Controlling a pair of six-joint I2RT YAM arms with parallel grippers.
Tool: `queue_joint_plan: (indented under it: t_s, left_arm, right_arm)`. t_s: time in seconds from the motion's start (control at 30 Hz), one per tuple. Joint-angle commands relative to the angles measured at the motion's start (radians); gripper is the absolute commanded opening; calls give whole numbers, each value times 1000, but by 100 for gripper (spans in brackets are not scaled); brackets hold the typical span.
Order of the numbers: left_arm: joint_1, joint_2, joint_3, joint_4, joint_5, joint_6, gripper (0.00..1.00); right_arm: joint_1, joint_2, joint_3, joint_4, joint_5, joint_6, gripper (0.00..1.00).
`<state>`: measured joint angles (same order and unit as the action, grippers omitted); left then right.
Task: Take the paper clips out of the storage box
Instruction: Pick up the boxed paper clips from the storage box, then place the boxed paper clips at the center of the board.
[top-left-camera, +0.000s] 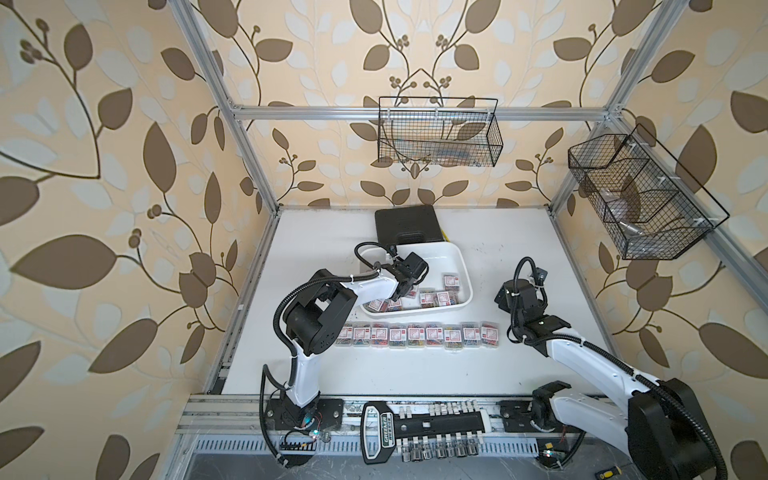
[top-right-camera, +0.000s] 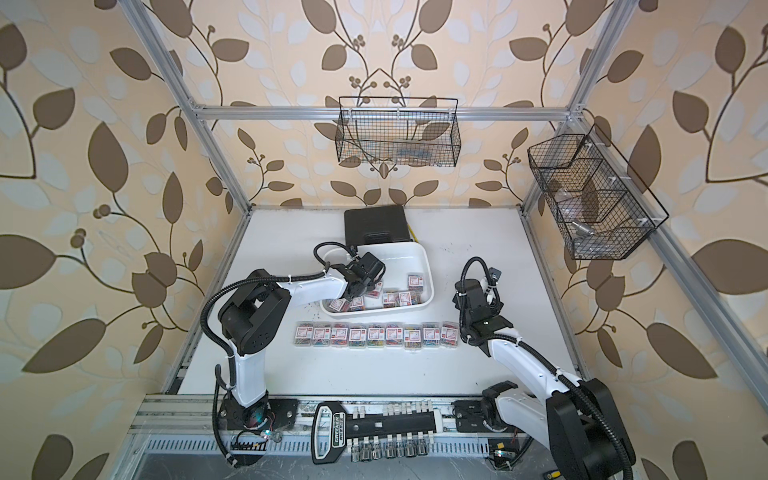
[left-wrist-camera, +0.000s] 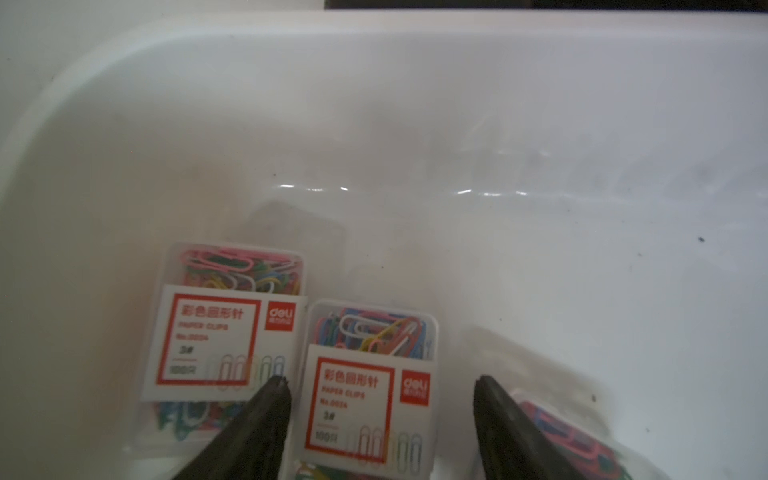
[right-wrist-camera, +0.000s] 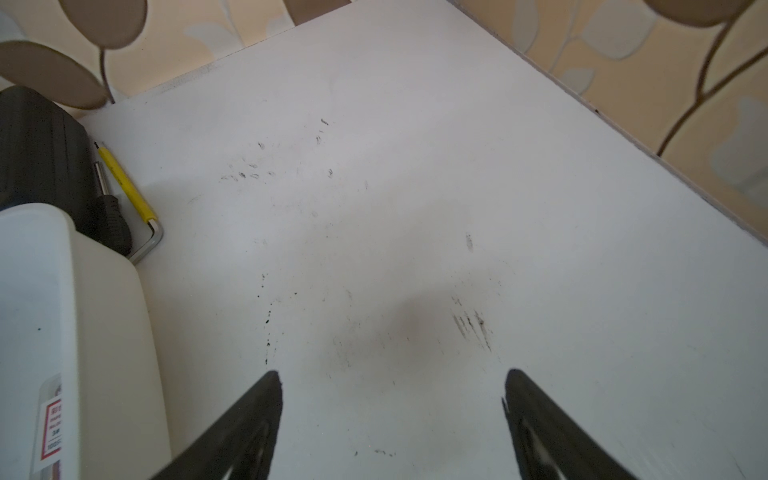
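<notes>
L hand (left-wrist-camera: 382, 384) is down inside the storage box (left-wrist-camera: 415, 83), jaws apart w/ one pack of paper clips (left-wrist-camera: 370, 386) lying label-up between the fingers (left-wrist-camera: 257, 432); one finger sits right at that pack's edge, the other stands clear of it w/ box floor showing in the gap, so nothing is gripped; a 2nd pack (left-wrist-camera: 224, 328) lies flat just outside the first finger, just beside the middle pack; a 3rd (left-wrist-camera: 573, 440) lies askew just outside the other finger, mostly cut off by the frame edge; ahead of the fingertips is white box floor up to the far wall. In both top views the L hand (top-left-camera: 401, 291) hangs over the storage box's (top-left-camera: 467, 270) near-left part, w/ several more packs (top-left-camera: 444, 297) loose on its floor to the hand's right; nearer the robot than the hand, outside the rim, nine packs (top-left-camera: 415, 334) lie in a straight row on the worktop (top-left-camera: 415, 374), side by side, labels up. R hand (right-wrist-camera: 394, 374) is spread wide, holding nothing, over scuffed worktop; the storage box's outer wall (right-wrist-camera: 104, 332) is just to its left; ahead-left, past that corner, stands a black hard case (right-wrist-camera: 37, 149) w/ a yellow-sleeved hex key (right-wrist-camera: 124, 183) lying alongside it.
</notes>
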<state>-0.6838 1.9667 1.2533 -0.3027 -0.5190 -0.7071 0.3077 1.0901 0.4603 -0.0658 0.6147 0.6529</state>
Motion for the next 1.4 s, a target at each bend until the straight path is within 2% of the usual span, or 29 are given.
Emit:
queue_joint_plan:
  t_s: [0.0,0.2,0.57,0.87,1.17,1.37]
  left_arm:
    - [19,46,3,-42,47,-6,75]
    - [23,54,-5,-36,52,-5,72]
    - [22,-24,47,-98,30,44,57]
    - [20,-237,-2,-135,18,95,50]
    - [18,-456,-148,-168,-13,103,49]
    - [17,-657,-284,-233,-28,81,47]
  right_arm:
    - [6,7,32,-17,28,-5,84]
    - [8,8,31,-17,31,-5,84]
    - [13,7,32,-19,39,-4,84]
    - [12,7,32,-19,39,-2,84]
    - [13,7,34,-20,40,-4,84]
    - [15,8,33,-18,42,-4,84]
